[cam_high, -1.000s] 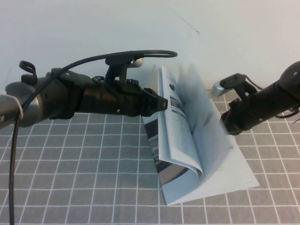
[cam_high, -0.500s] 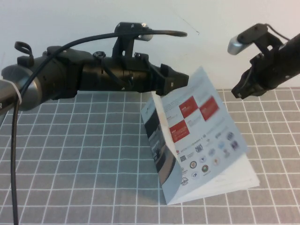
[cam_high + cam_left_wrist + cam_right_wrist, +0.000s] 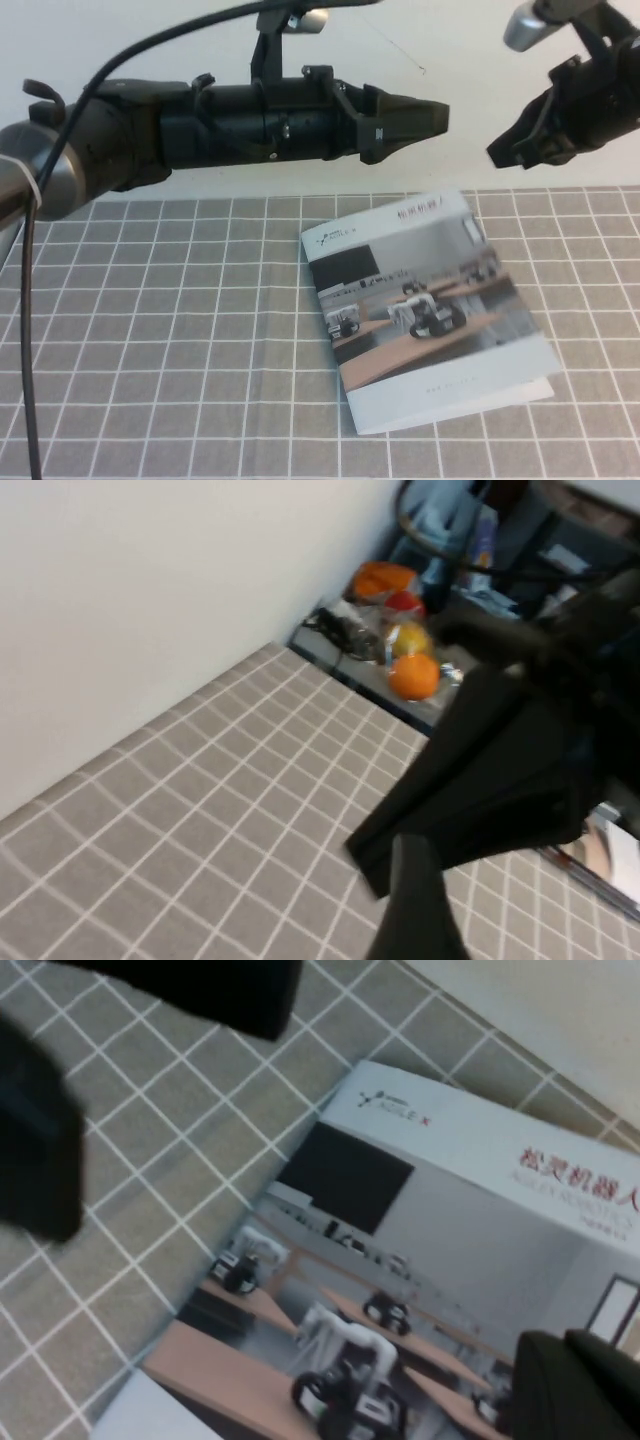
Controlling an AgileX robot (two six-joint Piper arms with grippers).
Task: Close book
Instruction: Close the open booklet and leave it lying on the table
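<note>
Cover down since half a second ago: your book (image 3: 430,310) now lies shut, and both arms have lifted away.
On your left gripper (image 3: 440,116) the fingers press together on nothing, hovering at the book's 12 o'clock; on the right gripper (image 3: 498,155) they are spread and empty, at its 1 o'clock. The book rests flat on the checked tabletop (image 3: 150,350), cover up.

Black left claw (image 3: 432,117), black right claw (image 3: 503,152), looping cable (image 3: 25,350).
</note>
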